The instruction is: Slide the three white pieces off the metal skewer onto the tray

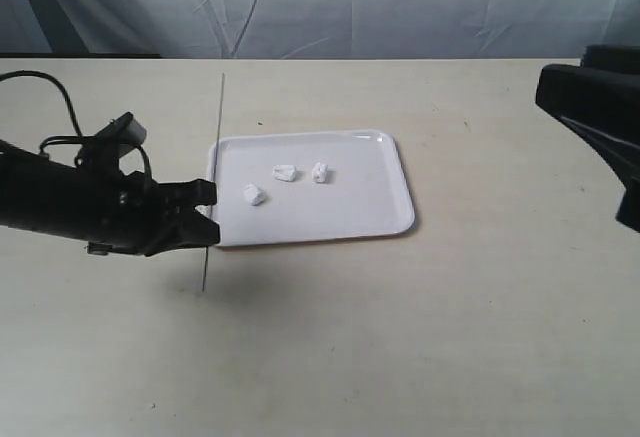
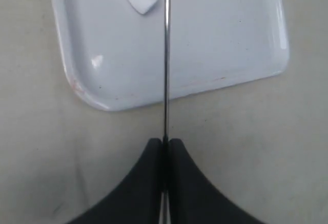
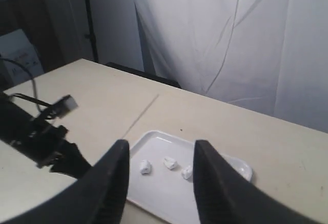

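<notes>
Three white pieces lie loose on the white tray (image 1: 380, 219): one (image 1: 253, 194) nearest the tray's left rim, a second (image 1: 285, 172) in the middle, a third (image 1: 320, 172) to its right. They also show in the right wrist view (image 3: 145, 167) (image 3: 169, 162) (image 3: 187, 172). The thin metal skewer (image 1: 216, 157) runs bare along the tray's left edge, with my left gripper (image 1: 205, 209) shut on it near its lower end. In the left wrist view the skewer (image 2: 166, 55) leaves the closed fingertips (image 2: 165, 142). My right gripper (image 3: 160, 149) hangs open, high and to the right, holding nothing.
The beige table (image 1: 420, 337) spreads around the tray. A pale curtain (image 1: 350, 2) hangs behind the table's far edge. The left arm's cable (image 1: 60, 97) loops over the table at far left. The right arm's dark body (image 1: 600, 117) fills the upper right corner.
</notes>
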Available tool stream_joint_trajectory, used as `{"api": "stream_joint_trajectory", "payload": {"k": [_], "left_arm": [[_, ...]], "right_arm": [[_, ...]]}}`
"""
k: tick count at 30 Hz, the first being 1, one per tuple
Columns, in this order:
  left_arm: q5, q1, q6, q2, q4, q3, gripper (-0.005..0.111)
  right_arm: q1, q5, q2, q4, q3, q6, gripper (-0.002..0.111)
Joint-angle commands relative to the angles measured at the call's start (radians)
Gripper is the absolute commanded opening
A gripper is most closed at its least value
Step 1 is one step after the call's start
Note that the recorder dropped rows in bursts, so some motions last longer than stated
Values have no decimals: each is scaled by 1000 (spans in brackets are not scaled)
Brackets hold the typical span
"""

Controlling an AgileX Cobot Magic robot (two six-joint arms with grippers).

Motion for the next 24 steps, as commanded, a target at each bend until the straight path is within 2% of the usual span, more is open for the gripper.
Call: {"api": "stream_joint_trajectory", "payload": {"k": [1,5,10,13,17,19,20,23,24], "left_arm": [[48,-6,7,134,-58,-69,0],[24,-4,35,184,-56,-105,1],[43,4,36,191,-54,-132,16],[53,4,34,191,4,-144,22],[54,4,26,176,78,-144,16],[54,4,25,147,129,-144,3],[54,4,13,126,157,-144,0],[45,3,-57,35,233,-131,0],[34,3,-57,4,235,-117,0]], "right_arm": [[-4,68,-62,-39,4,35,39],[-4,100,-109,-226,4,185,39],[-4,168,-152,-557,4,487,39],[-4,235,-170,-699,4,636,39],[-4,288,-215,-824,4,739,39],[-4,291,-254,-906,4,799,33],[-4,295,-276,-948,4,838,24],[-4,340,-345,-1040,4,909,3],[-4,358,-362,-1058,4,923,-1]]}}
